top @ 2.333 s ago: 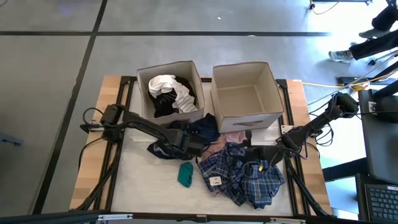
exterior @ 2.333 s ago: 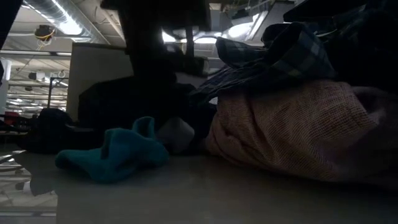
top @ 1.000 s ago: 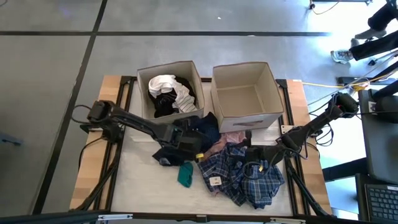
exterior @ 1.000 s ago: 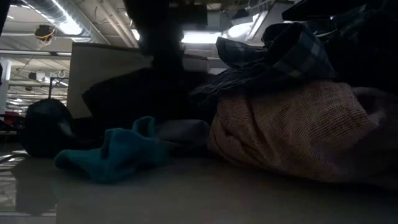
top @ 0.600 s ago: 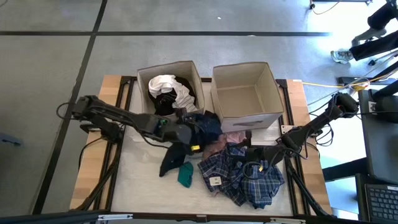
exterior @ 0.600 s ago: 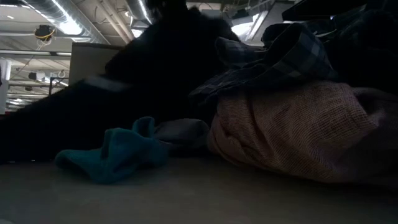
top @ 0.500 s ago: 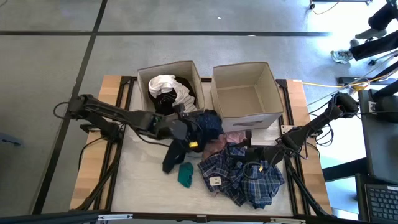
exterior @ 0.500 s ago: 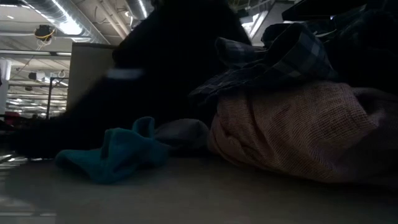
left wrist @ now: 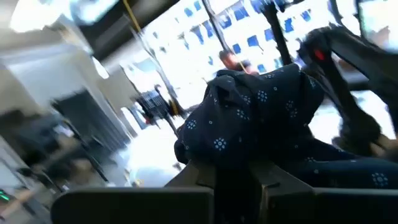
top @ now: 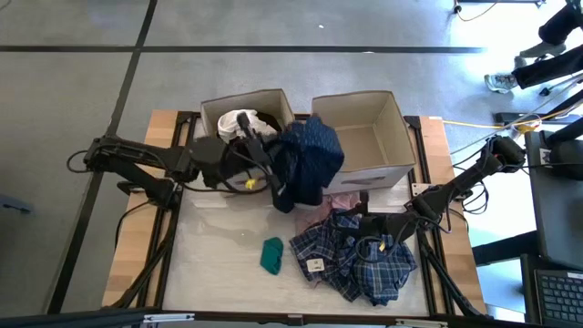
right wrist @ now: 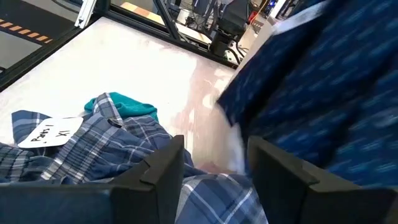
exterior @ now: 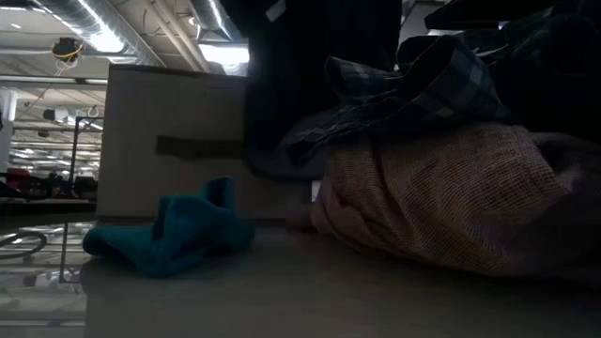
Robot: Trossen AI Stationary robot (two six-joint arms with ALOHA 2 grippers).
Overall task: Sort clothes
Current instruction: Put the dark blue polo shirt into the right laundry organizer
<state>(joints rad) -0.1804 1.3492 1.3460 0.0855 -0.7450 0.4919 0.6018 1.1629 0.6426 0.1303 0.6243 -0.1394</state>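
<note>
While I watch from the high cam, left gripper (top: 273,173) is clamped shut on the navy garment (top: 308,162), hanging it betw the two boxes (top: 360,109). Right gripper (top: 372,244) sits w/ fingers apart over the plaid piece (top: 360,269). Low cam shows pink fabric (exterior: 451,197) beside teal item (exterior: 174,235).

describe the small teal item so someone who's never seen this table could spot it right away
Start from the two beige fabric boxes at the table's far edge, then come toward the near edge to the heap of blue-plaid clothes. The small teal item lies on bare tabletop just left of that heap. It is the only teal piece, far smaller than its neighbours, and lies alone.
</note>
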